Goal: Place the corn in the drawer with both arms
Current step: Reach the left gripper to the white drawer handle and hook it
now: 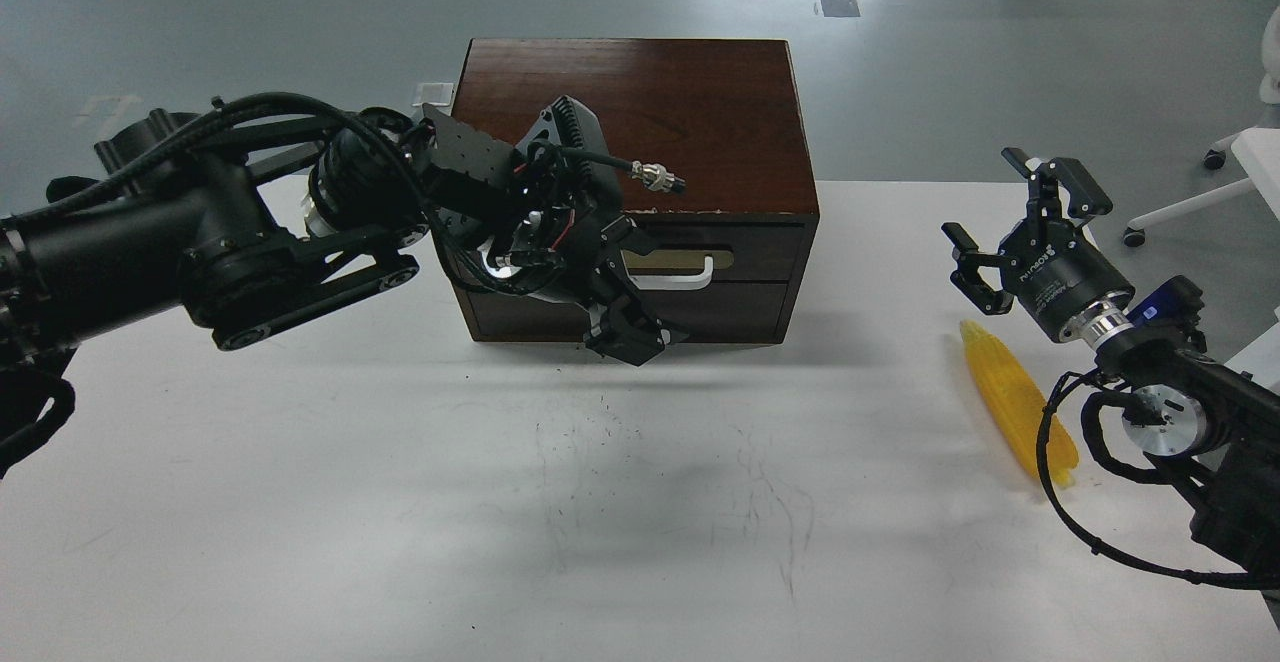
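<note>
The yellow corn (1015, 402) lies on the white table (400, 502) at the right, tip pointing away from me. The drawer (765, 247) is shut in the dark wooden box (660, 112); the right end of its white handle (690, 280) and brass plate (700, 260) show. My left gripper (628, 330) hangs fingers-down in front of the drawer's left half, hiding the rest of the handle; its dark fingers cannot be told apart. My right gripper (1020, 230) is open and empty, just above and beyond the corn's far tip.
The plain dark panel (740, 307) sits below the drawer. My left arm (230, 242) crosses the table's left rear. A white chair base (1235, 167) stands off the table's right edge. Black cable (1060, 482) loops over the corn's near end.
</note>
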Controlling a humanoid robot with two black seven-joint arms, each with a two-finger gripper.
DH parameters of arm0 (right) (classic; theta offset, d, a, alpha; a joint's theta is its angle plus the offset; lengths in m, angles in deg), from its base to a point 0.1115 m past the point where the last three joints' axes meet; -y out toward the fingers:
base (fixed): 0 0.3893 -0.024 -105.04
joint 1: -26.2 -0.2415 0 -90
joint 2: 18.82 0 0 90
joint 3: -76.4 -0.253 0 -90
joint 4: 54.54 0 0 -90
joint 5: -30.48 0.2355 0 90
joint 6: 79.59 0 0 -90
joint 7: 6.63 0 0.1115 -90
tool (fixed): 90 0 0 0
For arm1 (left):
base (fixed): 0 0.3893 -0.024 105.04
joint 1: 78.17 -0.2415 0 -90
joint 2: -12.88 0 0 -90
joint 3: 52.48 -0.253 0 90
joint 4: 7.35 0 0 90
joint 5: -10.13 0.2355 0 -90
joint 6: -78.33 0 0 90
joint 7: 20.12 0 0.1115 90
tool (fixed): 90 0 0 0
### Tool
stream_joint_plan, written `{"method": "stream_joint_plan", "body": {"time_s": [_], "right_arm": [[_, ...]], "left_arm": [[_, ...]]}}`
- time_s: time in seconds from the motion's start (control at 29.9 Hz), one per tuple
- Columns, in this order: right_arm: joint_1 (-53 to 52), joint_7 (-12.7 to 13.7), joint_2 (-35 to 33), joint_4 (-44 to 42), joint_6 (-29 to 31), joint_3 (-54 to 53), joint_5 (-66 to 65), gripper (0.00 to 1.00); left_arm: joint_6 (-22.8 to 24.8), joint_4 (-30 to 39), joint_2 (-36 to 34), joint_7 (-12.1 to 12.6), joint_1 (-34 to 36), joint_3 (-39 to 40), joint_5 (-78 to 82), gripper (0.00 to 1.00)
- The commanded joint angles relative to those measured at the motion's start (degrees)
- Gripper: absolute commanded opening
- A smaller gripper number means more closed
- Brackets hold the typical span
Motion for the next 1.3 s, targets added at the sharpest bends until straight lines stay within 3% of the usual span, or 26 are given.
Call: {"method": "stream_joint_plan", "body": {"time_s": [0.0, 1.27], "right_arm": [[0.0, 0.0, 0.0, 0.0, 0.0, 0.0, 0.0, 1.00], [0.1, 0.0, 0.0, 0.0, 0.1, 0.1, 0.0, 1.00]], "left_arm": [[0.0, -0.6, 0.5, 0.0, -0.1, -0.1, 1.1, 0.99], [0.0, -0.1, 0.7, 0.0, -0.9, -5.3, 0.7, 0.99]]}}
